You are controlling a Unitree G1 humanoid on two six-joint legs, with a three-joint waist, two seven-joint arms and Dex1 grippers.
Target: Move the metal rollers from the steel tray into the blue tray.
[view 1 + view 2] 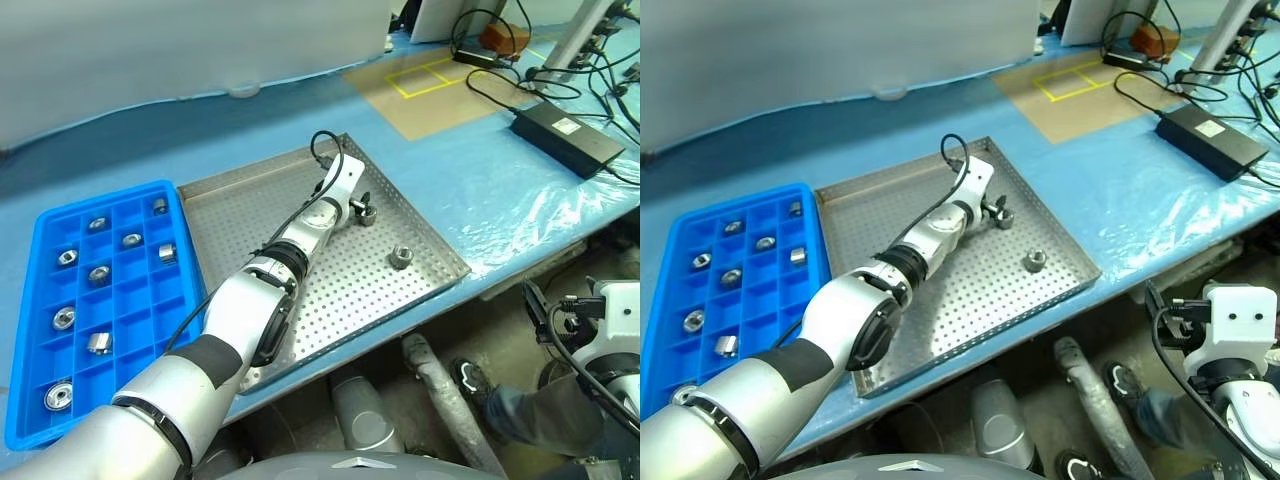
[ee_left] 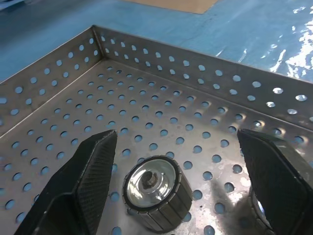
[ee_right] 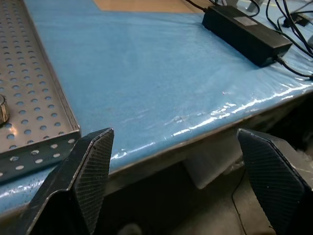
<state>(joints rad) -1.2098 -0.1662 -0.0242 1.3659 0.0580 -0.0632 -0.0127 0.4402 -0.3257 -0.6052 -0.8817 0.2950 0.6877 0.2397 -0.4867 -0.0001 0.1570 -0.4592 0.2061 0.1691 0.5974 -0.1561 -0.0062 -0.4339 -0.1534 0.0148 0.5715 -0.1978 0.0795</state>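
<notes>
A: Where is the left gripper [image 2: 171, 183] sitting?

B: It is reaching low over the steel tray [image 1: 300, 185], toward the far corner. Its jaws are standing wide apart, gripping nothing, and one roller [image 2: 157, 192] is standing upright on the perforated floor between the two fingers [image 2: 90, 176], touching neither.

A: Any other rollers in that tray?

B: One more roller [image 1: 402, 256] is resting near the tray's right rim, well apart from the gripper. From the head, the roller by the gripper [image 1: 367, 214] is showing just beside the fingertips.

A: And the blue tray [image 1: 45, 225]?

B: It is lying on the worktop [image 1: 480, 190] just left of the steel tray, their rims nearly touching. Several rollers are sitting in it, each in its own compartment: for instance one [image 1: 97, 224] in the far rows, one [image 1: 64, 318] further down the left column, and one [image 1: 57, 396] in the nearest corner.

A: What is the right gripper [image 3: 173, 171] doing?

B: It is hanging off the worktop's near edge, to the right of the steel tray, with its jaws spread wide and nothing between them. Its wrist view is looking across the blue cover, with the steel tray's corner on one side and a black power brick [image 3: 247, 36] with cables at the far side.
</notes>
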